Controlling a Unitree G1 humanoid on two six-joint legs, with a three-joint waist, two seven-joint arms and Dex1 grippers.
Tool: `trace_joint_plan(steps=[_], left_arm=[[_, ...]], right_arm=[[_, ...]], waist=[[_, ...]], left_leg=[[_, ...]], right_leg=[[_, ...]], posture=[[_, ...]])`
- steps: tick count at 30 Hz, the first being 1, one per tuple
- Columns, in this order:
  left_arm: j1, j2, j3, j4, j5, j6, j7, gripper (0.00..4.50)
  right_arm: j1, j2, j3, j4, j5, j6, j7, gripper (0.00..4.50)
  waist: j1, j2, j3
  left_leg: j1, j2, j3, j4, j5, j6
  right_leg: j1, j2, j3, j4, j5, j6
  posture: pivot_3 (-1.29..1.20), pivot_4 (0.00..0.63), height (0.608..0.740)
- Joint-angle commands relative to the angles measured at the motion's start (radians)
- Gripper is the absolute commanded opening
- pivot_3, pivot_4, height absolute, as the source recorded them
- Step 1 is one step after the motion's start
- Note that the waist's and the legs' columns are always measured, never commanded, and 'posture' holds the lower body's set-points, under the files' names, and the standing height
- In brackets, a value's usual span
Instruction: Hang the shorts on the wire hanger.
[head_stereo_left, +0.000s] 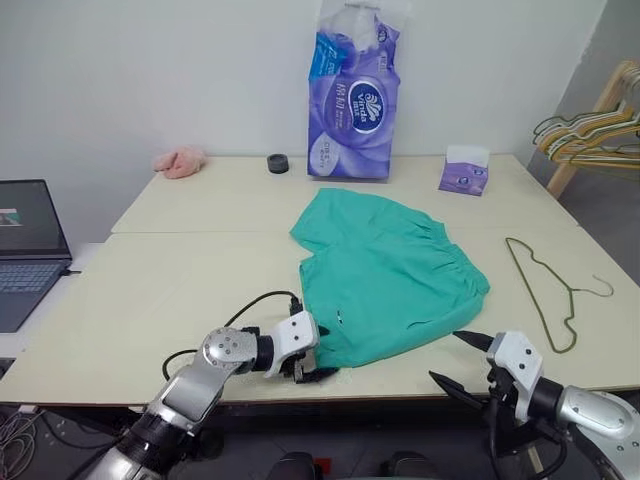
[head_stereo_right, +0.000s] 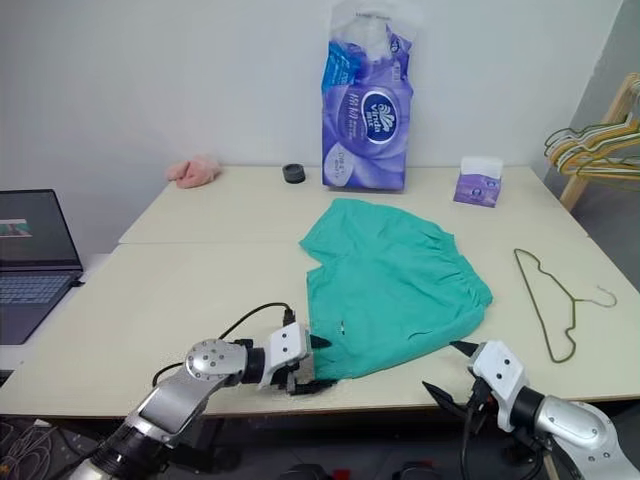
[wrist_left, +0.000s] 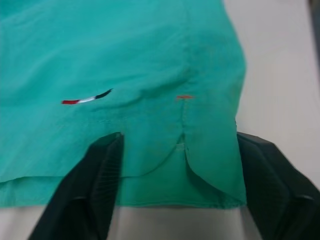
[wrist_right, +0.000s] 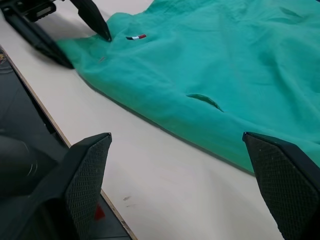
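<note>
Left gripper (head_stereo_left: 312, 362): we found it at the near corner of the shorts (head_stereo_left: 385, 275), one black finger above the cloth and one below the hem, jaws partway apart and straddling the fabric; we could not tell whether they had yet pinched it.

Right gripper (head_stereo_left: 462, 362): off the near right edge of the shorts, fingers spread wide, nothing between them, apart from the cloth.

Shorts: teal-green, lying flat on the cream table (head_stereo_left: 180, 290), gathered waistband toward the right, a small striped tag (wrist_left: 86, 99) just beyond the left gripper.

Wire hanger (head_stereo_left: 545, 290): thin, dark olive, flat on the table to the right of the shorts, well apart from them, hook pointing away.

Other items, beyond the shorts: purple tissue pack (head_stereo_left: 355, 100), small purple box (head_stereo_left: 465, 170), black ring (head_stereo_left: 278, 164), pink cloth (head_stereo_left: 180, 161). Left of the shorts: laptop (head_stereo_left: 28, 250).

Step in hand, as we judged it: taking hold of the shorts' near corner; hanging not begun. Next move would call for closing the left jaws firmly on the hem, then bringing shorts and hanger together.
</note>
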Motion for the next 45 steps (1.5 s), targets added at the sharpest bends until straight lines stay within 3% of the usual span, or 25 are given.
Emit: trace_joint_plan(steps=[1,5,9,13,18,23,29,32,35,43,45], left_arm=[[-0.042,-0.015,0.005,0.082,0.058,-0.045,0.048,2.39],[-0.059,-0.036,0.013,0.120,0.056,-0.073,0.049,1.12],[-0.053,-0.026,0.026,0.097,0.020,-0.090,0.002,0.02],[-0.050,0.006,0.062,0.069,-0.020,-0.082,-0.050,0.02],[-0.035,0.063,0.120,0.034,-0.077,-0.064,-0.104,0.02],[-0.045,0.073,0.157,0.022,-0.104,-0.044,-0.111,0.02],[-0.047,0.073,0.173,0.011,-0.112,-0.035,-0.118,0.02],[-0.035,0.080,0.179,-0.003,-0.120,-0.025,-0.125,0.00],[-0.029,0.093,0.185,0.001,-0.122,-0.027,-0.133,0.00],[-0.042,0.139,0.204,0.045,-0.124,-0.050,-0.175,0.00],[-0.045,0.157,0.205,0.045,-0.130,-0.046,-0.205,0.00]], right_arm=[[-0.009,-0.008,-0.022,-0.008,-0.008,-0.032,0.006,4.50],[-0.020,-0.022,-0.031,0.011,-0.034,-0.054,0.008,4.50],[-0.118,-0.089,-0.019,0.128,-0.179,-0.136,-0.024,4.50],[-0.256,-0.154,0.022,0.290,-0.339,-0.258,-0.067,4.50],[-0.468,-0.250,0.170,0.544,-0.593,-0.512,-0.116,4.50],[-0.605,-0.251,0.270,0.673,-0.737,-0.670,-0.175,4.50],[-0.753,-0.175,0.374,0.819,-0.863,-0.738,-0.253,4.50],[-0.790,-0.158,0.393,0.874,-0.874,-0.750,-0.261,3.87],[-0.811,-0.157,0.401,0.919,-0.874,-0.764,-0.253,2.91],[-0.804,-0.191,0.390,0.887,-0.782,-0.810,-0.151,0.03],[-0.788,-0.209,0.378,0.834,-0.710,-0.802,-0.080,0.03]], waist=[[-0.001,0.000,0.000],[-0.001,0.000,0.000],[-0.011,0.000,0.000],[-0.021,0.000,0.001],[-0.030,0.001,0.003],[-0.026,0.000,0.003],[-0.026,-0.002,0.005],[-0.024,-0.002,0.005],[-0.022,-0.002,0.005],[-0.025,-0.002,0.005],[-0.025,-0.002,0.005]], left_leg=[[0.001,0.000,0.000,0.000,0.000,0.000],[0.001,0.000,0.000,0.000,0.000,0.000],[0.001,0.000,0.000,0.000,-0.001,0.000],[0.002,0.000,0.001,0.000,-0.001,-0.001],[0.002,0.001,0.002,-0.001,-0.001,-0.001],[0.002,0.000,0.001,-0.001,-0.001,-0.001],[0.002,0.000,0.001,-0.001,-0.001,-0.001],[0.002,0.000,0.001,-0.001,-0.001,-0.001],[0.002,0.000,0.001,-0.001,-0.001,-0.001],[0.002,0.000,0.001,-0.001,-0.001,-0.001],[0.002,0.000,0.001,-0.001,-0.001,-0.001]], right_leg=[[0.000,0.000,0.000,0.000,0.000,0.000],[0.001,0.000,0.000,0.000,0.000,0.000],[0.001,0.000,0.000,0.000,0.000,0.000],[0.001,0.000,0.000,0.000,0.000,0.000],[0.000,0.000,0.001,0.001,0.000,-0.002],[0.001,0.000,0.001,0.001,0.000,-0.004],[0.001,0.000,0.001,0.001,0.001,-0.005],[0.001,0.000,0.002,0.001,0.001,-0.006],[0.001,-0.001,0.002,0.001,0.001,-0.006],[0.001,-0.001,0.002,0.001,0.001,-0.006],[0.000,-0.001,0.002,0.001,0.001,-0.006]], posture=[[-0.07,0.026,0.740],[-0.08,0.027,0.740],[-0.09,0.020,0.740],[-0.08,0.017,0.740],[-0.06,0.014,0.740],[-0.04,0.013,0.740],[-0.03,0.012,0.740],[-0.02,0.010,0.740],[-0.02,0.011,0.740],[-0.03,0.014,0.740],[-0.03,0.015,0.740]])
